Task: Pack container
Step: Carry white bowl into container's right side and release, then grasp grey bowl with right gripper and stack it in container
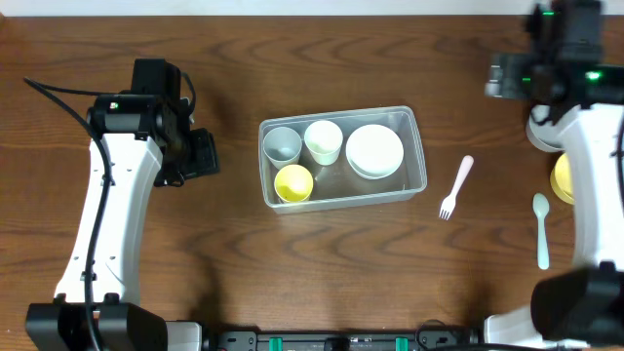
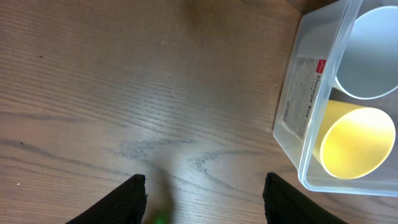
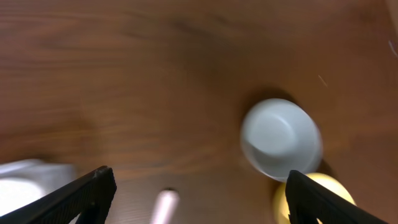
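The clear container (image 1: 417, 146) sits mid-table and holds a grey cup (image 1: 283, 144), a white cup (image 1: 324, 141), a yellow cup (image 1: 293, 182) and a white bowl (image 1: 374, 151). My left gripper (image 1: 203, 154) is open and empty over bare wood, just left of the container. In the left wrist view (image 2: 205, 193) the container's end (image 2: 311, 93) shows with the grey cup (image 2: 370, 50) and yellow cup (image 2: 354, 140). My right gripper (image 1: 502, 78) is open and empty at the far right, high above the table. It also shows in the right wrist view (image 3: 199, 186).
A pink fork (image 1: 455, 187) lies right of the container, its handle visible in the right wrist view (image 3: 163, 205). A pale blue spoon (image 1: 541, 229) lies further right. A yellow bowl (image 1: 563, 178) is partly hidden by the right arm. A pale bowl (image 3: 281, 138) lies below the right gripper.
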Controlling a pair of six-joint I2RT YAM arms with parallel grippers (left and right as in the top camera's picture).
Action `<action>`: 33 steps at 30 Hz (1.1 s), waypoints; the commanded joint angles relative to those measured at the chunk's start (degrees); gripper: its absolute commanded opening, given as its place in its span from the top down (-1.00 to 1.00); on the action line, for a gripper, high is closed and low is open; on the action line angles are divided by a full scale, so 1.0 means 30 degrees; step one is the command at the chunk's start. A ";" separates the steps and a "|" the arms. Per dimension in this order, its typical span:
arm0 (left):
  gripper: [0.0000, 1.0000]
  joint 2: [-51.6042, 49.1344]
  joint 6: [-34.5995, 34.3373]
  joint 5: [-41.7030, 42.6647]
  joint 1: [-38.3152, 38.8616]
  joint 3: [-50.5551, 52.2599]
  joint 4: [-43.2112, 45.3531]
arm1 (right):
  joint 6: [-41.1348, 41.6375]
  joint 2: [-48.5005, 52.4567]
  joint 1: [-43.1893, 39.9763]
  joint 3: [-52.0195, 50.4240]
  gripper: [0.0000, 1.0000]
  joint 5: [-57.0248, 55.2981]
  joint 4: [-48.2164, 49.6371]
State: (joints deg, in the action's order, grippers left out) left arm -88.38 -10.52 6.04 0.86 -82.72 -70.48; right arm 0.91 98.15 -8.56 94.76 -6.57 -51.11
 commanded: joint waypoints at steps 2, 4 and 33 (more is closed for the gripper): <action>-0.23 0.0277 -0.0029 0.0066 -0.0029 0.0036 -0.0058 | 0.0044 0.3082 -0.2113 -0.0328 -0.77 0.1807 0.0000; -0.22 0.0277 -0.0029 0.0073 -0.0029 0.0036 -0.0058 | -0.0189 0.4211 -0.2674 -0.0328 -0.73 0.2455 -0.0007; -0.22 0.0277 -0.0036 0.0073 -0.0029 0.0036 -0.0058 | -0.1115 0.8510 -0.3053 -0.0328 0.66 0.2499 0.1479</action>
State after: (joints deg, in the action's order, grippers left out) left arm -88.38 -10.52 6.04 0.86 -82.72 -70.46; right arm -2.31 123.07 -18.46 93.71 0.49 -46.81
